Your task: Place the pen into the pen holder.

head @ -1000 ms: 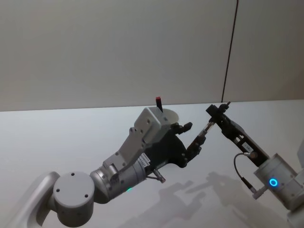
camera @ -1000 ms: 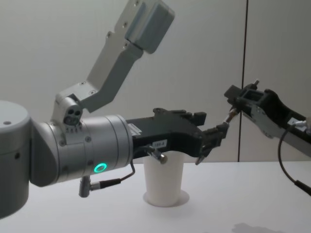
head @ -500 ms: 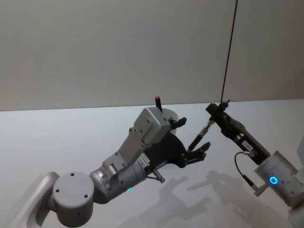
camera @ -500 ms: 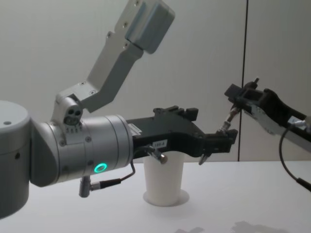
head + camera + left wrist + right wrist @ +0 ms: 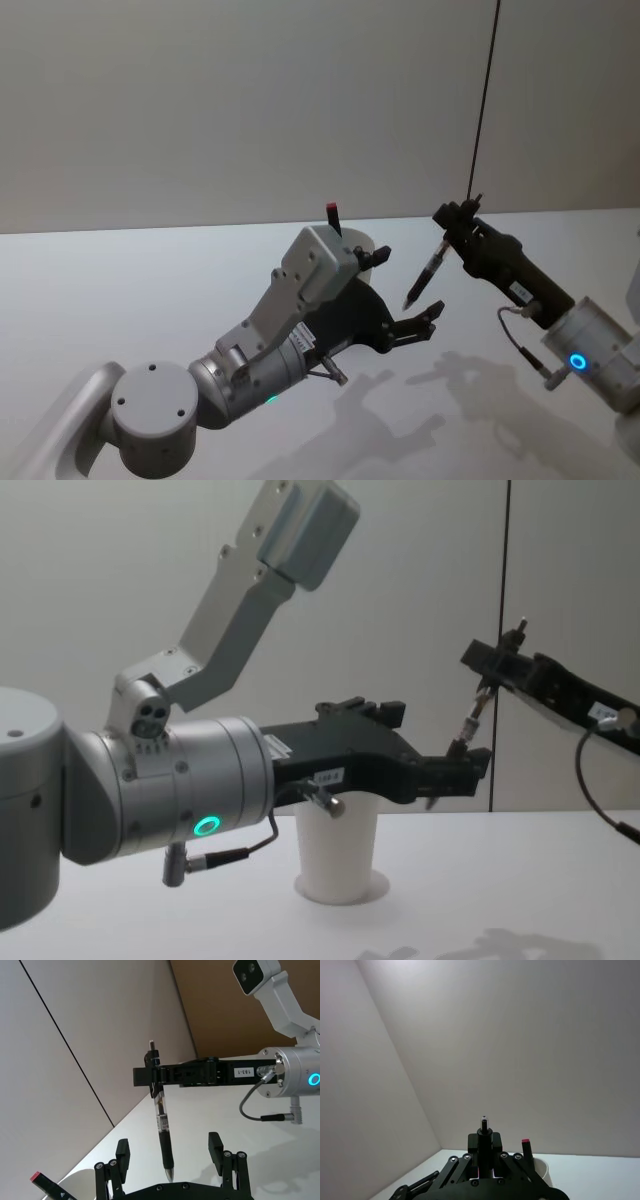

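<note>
The pen hangs in the air, pinched near its top by the right gripper, tip down between the left gripper's wide jaws; the cup stands on the desk, insertion not yet done

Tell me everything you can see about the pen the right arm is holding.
The pen is a slim click pen with a clear barrel, a printed label, a black rubbery grip, a metal tip and a clip and button at the top. The right hand is shut on its upper end, so it hangs nearly upright in the air, tip down. Its tip sits between the spread fingers of the open left hand, which do not touch it. It is above the table, not in the pen holder.
</note>
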Robot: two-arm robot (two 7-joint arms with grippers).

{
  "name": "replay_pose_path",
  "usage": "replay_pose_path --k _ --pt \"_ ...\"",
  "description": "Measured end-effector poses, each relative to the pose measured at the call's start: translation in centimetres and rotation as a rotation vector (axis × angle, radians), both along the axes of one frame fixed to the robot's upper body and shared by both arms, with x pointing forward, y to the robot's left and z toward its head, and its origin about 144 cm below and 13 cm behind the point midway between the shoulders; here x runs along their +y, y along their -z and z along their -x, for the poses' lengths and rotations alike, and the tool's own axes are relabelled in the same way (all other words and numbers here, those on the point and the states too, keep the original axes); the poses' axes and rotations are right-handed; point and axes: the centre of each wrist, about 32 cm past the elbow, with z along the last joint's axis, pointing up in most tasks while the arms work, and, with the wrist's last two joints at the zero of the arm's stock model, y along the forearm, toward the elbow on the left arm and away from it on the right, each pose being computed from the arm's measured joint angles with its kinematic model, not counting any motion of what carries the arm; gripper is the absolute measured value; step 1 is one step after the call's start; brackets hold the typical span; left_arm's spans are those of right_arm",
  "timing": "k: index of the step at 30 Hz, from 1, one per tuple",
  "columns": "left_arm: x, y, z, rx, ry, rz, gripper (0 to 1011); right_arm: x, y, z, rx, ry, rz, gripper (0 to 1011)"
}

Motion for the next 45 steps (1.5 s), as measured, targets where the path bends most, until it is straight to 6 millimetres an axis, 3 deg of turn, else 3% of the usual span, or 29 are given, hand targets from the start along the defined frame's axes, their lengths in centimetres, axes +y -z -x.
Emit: replay_pose_path --k 23,45 --pt "0.0 0.0 0.0 0.0 0.0 0.0 1000 -0.9 -1.6 -3.0 -0.158 0.061 0.185 147" --pt "0.0 0.0 0.0 0.0 0.0 0.0 1000 -3.6 -2.9 -6.5 -0.205 0.067 0.261 147"
